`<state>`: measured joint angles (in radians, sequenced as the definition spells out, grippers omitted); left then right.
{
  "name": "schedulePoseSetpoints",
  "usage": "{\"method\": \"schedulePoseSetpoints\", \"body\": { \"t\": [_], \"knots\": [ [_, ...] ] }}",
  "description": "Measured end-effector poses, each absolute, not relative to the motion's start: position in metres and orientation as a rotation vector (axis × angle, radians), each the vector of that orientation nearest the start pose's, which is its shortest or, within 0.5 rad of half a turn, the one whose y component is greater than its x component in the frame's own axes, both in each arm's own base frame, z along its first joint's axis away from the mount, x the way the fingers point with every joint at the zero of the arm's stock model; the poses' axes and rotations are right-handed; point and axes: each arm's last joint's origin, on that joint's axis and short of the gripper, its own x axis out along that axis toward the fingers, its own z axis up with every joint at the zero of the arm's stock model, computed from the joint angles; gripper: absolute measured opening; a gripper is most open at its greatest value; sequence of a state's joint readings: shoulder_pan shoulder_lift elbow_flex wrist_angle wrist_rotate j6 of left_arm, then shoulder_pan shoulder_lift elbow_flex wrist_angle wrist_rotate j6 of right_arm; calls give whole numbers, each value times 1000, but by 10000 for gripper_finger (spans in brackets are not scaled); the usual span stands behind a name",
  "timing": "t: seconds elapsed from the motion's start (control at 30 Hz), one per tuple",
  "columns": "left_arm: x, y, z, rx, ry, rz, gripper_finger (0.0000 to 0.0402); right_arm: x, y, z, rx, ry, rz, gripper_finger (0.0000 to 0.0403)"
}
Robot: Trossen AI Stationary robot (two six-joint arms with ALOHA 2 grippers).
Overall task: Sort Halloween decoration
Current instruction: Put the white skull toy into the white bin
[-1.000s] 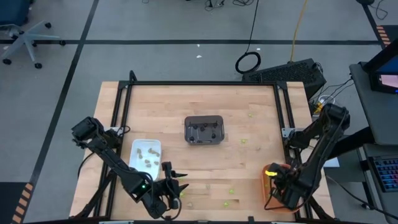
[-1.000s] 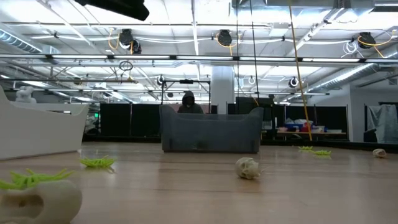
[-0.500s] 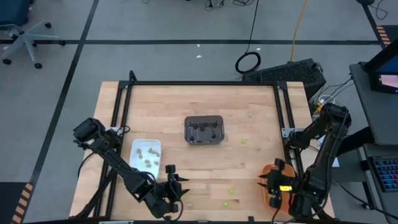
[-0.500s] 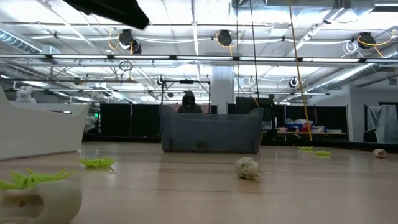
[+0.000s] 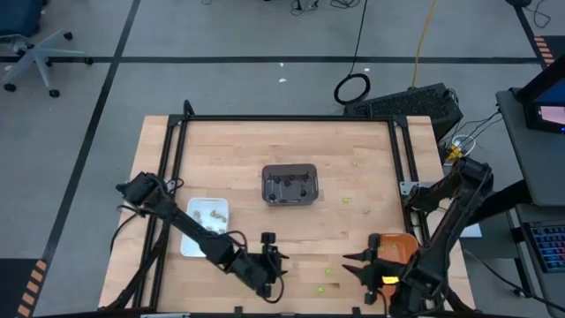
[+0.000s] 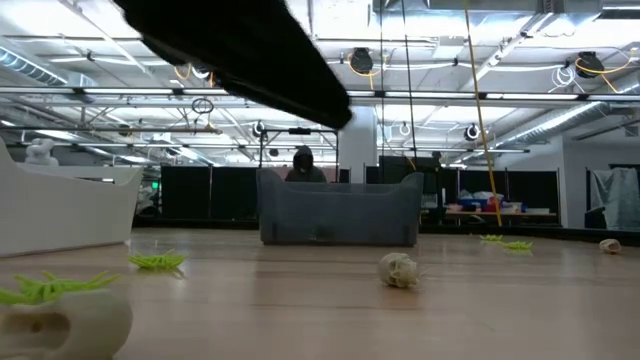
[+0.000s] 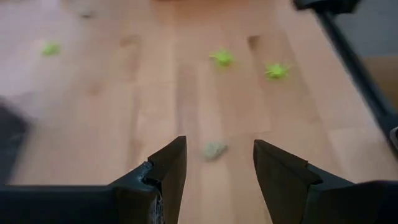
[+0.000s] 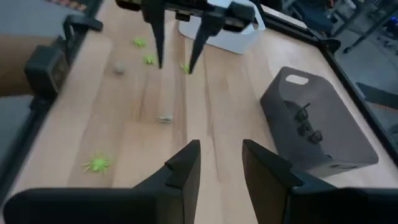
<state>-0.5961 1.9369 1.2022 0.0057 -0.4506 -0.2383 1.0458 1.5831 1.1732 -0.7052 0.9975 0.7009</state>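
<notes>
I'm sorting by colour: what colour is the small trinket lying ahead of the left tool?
Pale tan trinket, clearest in the left wrist view.

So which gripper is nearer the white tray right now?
Left. The left gripper hangs over the front of the table, just off the white tray's front corner. The right gripper is much farther, across the table beside the orange tray.

High cam looks straight down; low cam level; both share grey tray (image 5: 290, 184).
</notes>
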Motion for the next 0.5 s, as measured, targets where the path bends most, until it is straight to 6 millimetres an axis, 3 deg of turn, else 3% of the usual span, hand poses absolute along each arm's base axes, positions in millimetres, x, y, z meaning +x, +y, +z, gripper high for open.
{"method": "schedulePoseSetpoints", "body": {
  "t": [0.17, 0.5],
  "knots": [
    [361, -207, 153, 104, 656, -206, 184, 185, 255, 239, -313, 566, -177, 105],
    [374, -190, 131, 146, 715, -278, 184, 193, 251, 235, -341, 581, -198, 105]
  ]
}}
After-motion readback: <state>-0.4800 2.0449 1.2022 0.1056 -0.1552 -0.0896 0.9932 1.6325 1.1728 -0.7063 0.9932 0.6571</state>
